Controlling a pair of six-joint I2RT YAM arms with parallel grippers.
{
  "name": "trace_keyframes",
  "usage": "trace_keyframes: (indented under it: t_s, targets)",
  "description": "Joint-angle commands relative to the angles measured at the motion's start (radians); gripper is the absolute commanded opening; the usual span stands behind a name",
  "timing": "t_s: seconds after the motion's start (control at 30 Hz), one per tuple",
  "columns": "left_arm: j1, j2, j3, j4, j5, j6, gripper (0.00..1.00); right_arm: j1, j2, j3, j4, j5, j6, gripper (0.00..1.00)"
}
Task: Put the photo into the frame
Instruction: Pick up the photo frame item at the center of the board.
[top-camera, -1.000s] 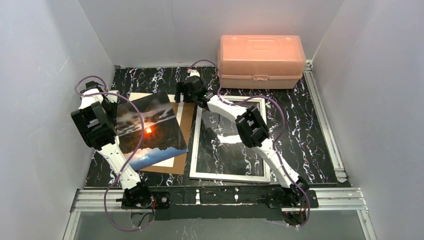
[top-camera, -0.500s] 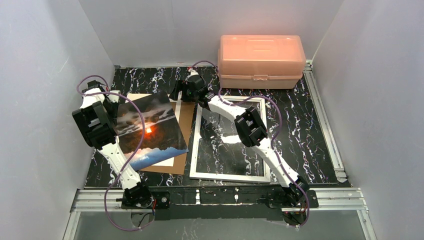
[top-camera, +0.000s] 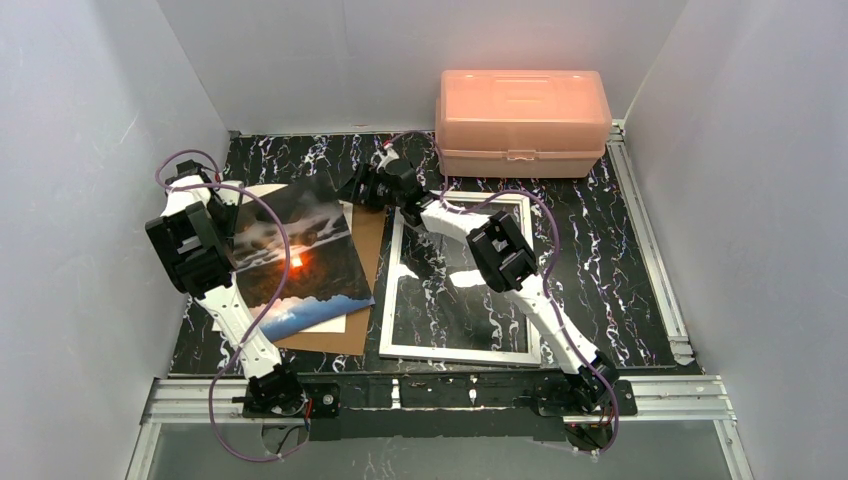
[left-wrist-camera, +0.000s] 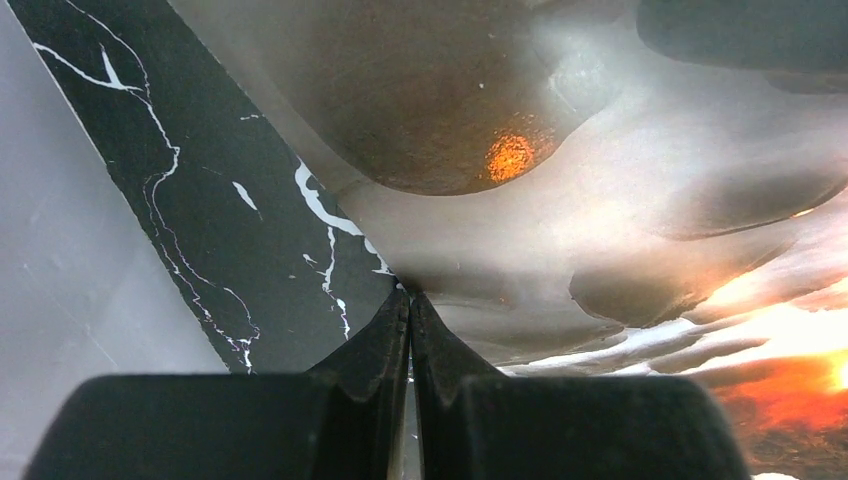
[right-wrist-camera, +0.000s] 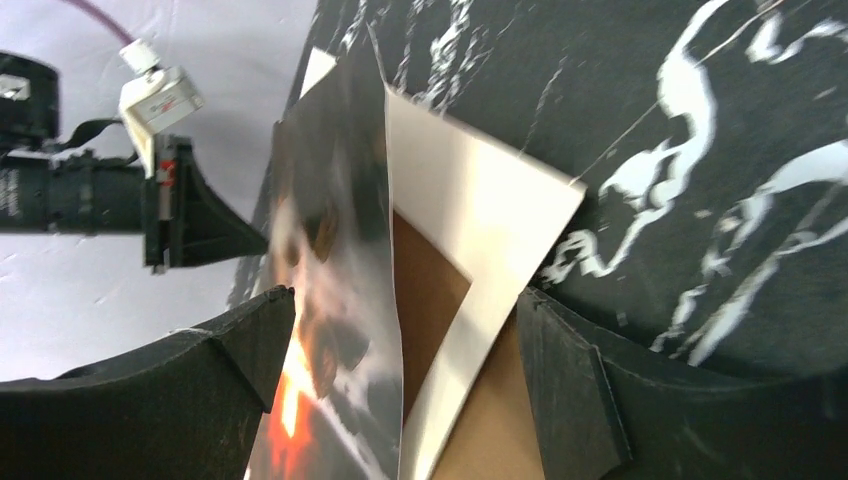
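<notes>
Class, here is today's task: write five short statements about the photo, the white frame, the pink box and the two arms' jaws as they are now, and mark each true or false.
1. The glossy photo of dark clouds with an orange glow lies inside the thin white rectangular frame. False: it is left of the frame, over a brown backing board.
2. The left jaws are shut on the photo's edge. True.
3. The right jaws are shut. False: they stand wide open near the photo's corner.
4. The pink plastic box has its lid shut. True.
5. Black marbled tabletop shows through the frame. True.
</notes>
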Motion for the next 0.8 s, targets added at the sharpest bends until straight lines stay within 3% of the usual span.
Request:
trace_keyframes:
  t_s: [0.0, 0.33, 0.47, 0.67, 0.77]
  targets:
    - [-0.020, 0.117, -0.068, 0.002, 0.081, 0.009, 0.02, 0.037, -0.085, -0.053, 0.165, -0.146, 0.124, 0.88]
    - [-0.020, 0.109, -0.077, 0.001, 0.091, 0.017, 0.01, 0.037, -0.188, -0.224, 0.404, -0.205, 0.275, 0.83]
    - [-0.021, 0.101, -0.089, 0.005, 0.091, 0.019, 0.01, 0.036, -0.231, -0.279, 0.428, -0.198, 0.285, 0.72]
    - [-0.020, 0.074, -0.102, 0.003, 0.096, 0.021, 0.01, 0.033, -0.274, -0.286, 0.410, -0.192, 0.266, 0.48]
    - [-0.021, 0.056, -0.104, -0.004, 0.110, 0.022, 0.01, 0.035, -0.265, -0.262, 0.373, -0.190, 0.256, 0.42]
